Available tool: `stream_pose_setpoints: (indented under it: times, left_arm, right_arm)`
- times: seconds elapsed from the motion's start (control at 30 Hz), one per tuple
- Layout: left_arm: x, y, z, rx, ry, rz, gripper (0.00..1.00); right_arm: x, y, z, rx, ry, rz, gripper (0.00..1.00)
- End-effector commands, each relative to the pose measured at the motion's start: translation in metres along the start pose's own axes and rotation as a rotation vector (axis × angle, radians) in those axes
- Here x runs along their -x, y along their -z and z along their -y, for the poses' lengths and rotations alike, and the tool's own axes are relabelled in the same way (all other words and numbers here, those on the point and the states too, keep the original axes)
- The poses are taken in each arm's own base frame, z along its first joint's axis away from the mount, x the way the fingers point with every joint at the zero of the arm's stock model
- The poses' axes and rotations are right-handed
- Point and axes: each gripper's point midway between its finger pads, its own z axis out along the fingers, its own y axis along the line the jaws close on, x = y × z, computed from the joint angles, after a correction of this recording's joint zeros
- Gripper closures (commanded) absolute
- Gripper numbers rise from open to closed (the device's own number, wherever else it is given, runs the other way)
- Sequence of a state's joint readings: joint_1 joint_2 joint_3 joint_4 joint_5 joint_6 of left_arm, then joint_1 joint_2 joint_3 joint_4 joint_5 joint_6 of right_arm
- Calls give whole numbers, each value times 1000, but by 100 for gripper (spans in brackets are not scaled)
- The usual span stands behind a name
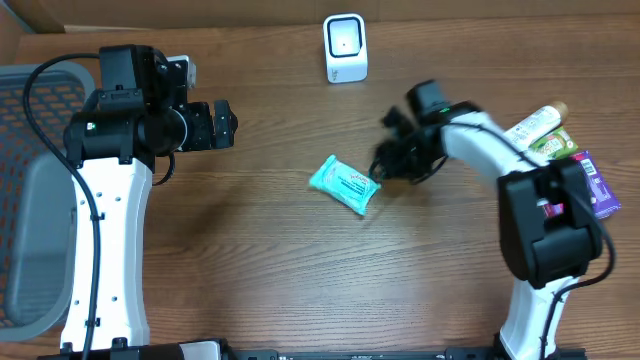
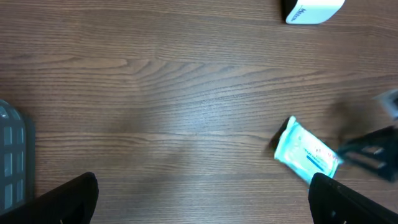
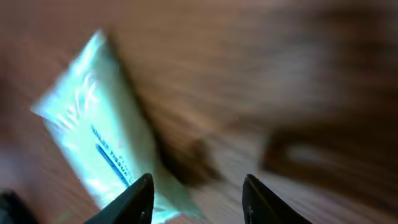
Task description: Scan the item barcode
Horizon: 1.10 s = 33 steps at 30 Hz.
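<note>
Tissue packet (image 1: 345, 185), teal with dark print, lies flat on the wooden table (image 1: 280, 260), just left of the right gripper (image 1: 385, 165). In the right wrist view, which is blurred, the gripper (image 3: 199, 186) has its two fingers parted with bare wood showing between them. The packet (image 3: 99, 143) sits off to the left of the left finger, its lower end close to that fingertip, and it is not between the jaws. So this gripper is released and grasps nothing.

The packet lies at a slant, its far end pointing up and to the left, near the middle of the table. Beyond it, at the far edge, stands the white scanner (image 1: 345, 47), well apart from the packet.

The left gripper (image 1: 228, 122) hangs over the left half of the table, jaws spread wide and empty, with the packet (image 2: 308, 158) off to its right. A tube (image 1: 535, 125) and a purple box (image 1: 598, 185) lie at the right edge of the table.
</note>
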<state>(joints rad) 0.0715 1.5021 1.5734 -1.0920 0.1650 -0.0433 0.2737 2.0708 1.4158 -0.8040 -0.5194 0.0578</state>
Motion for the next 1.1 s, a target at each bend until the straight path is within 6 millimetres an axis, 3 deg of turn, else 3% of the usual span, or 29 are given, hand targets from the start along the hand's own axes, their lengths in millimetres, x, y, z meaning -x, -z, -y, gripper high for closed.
stream_pose_setpoints:
  times: [0.0,0.1,0.17,0.27,0.43,0.53,0.67,1.07]
  left_arm:
    - [5,3,4,-12,-33,12,1]
    - [5,3,4,-12,-32,12,0]
    - [5,3,5,-12,-32,12,0]
    - [5,3,4,-12,-32,12,0]
    - [5,3,5,-12,-33,12,1]
    - [5,3,4,-12,-32,12,0]
    - [5,3,4,-12,-32,12,0]
    - [5,3,4,-12,-32,12,0]
  right_arm:
    - [41,64,-13,148,-116,142,54]
    - [42,84,-20,193,-225,158,54]
    - [36,83,-20,154,-282,143,54]
    - [23,67,-22,55,-315,102,54]
    - [-5,29,-34,-59,-332,37,33]
    - [-21,12,-35,-97,-340,5,29]
    - [-35,-2,-28,-99,-375,-15,29]
    - [-33,-32,-25,-19,-448,64,43]
